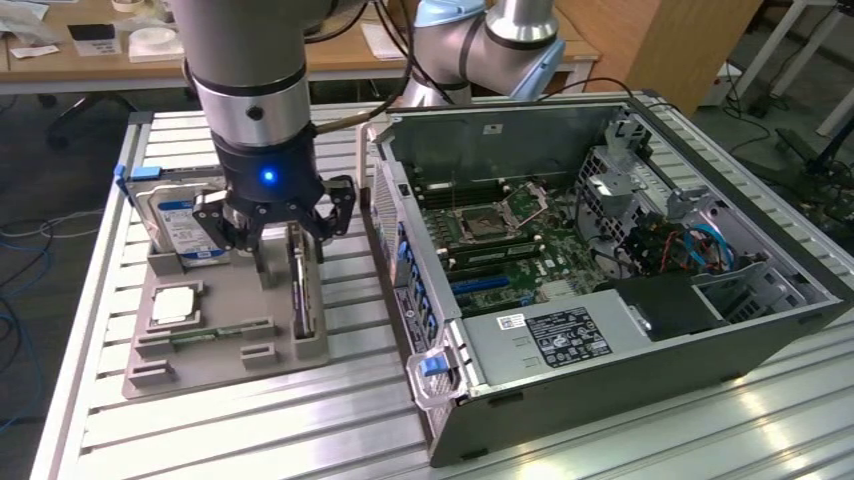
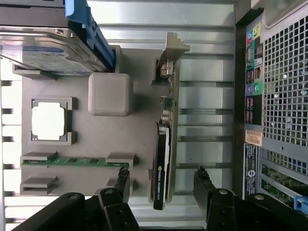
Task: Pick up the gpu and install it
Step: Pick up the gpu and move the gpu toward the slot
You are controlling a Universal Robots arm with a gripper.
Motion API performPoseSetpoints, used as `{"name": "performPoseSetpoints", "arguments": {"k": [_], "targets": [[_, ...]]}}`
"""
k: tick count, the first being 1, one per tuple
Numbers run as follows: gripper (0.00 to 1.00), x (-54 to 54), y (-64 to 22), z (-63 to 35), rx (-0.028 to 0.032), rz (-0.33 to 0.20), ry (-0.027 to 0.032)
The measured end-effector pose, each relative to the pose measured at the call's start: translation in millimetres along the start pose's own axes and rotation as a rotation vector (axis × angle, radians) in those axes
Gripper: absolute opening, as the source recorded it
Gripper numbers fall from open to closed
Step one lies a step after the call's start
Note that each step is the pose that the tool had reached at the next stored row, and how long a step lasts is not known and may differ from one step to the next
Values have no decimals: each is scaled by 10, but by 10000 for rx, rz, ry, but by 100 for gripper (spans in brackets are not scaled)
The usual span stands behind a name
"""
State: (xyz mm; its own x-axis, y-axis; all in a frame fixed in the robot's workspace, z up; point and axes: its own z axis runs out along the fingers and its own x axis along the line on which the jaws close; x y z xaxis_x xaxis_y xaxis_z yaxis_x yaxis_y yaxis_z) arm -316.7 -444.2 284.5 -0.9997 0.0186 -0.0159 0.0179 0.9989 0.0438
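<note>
Robotics lab: slotted aluminium bench [image 1: 200, 440], opened PC tower [image 1: 534, 150], wooden desks [image 1: 40, 62] behind

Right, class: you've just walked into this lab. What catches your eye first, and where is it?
The big open computer case lies on its side at the exterior view's right, its motherboard exposed. At that view's left, the arm's end effector hangs open astride the gpu, which stands on edge in a grey holder beside a hard drive.
</note>
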Motion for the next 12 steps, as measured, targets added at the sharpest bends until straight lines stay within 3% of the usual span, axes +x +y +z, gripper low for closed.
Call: {"name": "performPoseSetpoints", "arguments": {"k": [12], "targets": [[65,-7,87,224,2,164,-9]]}}
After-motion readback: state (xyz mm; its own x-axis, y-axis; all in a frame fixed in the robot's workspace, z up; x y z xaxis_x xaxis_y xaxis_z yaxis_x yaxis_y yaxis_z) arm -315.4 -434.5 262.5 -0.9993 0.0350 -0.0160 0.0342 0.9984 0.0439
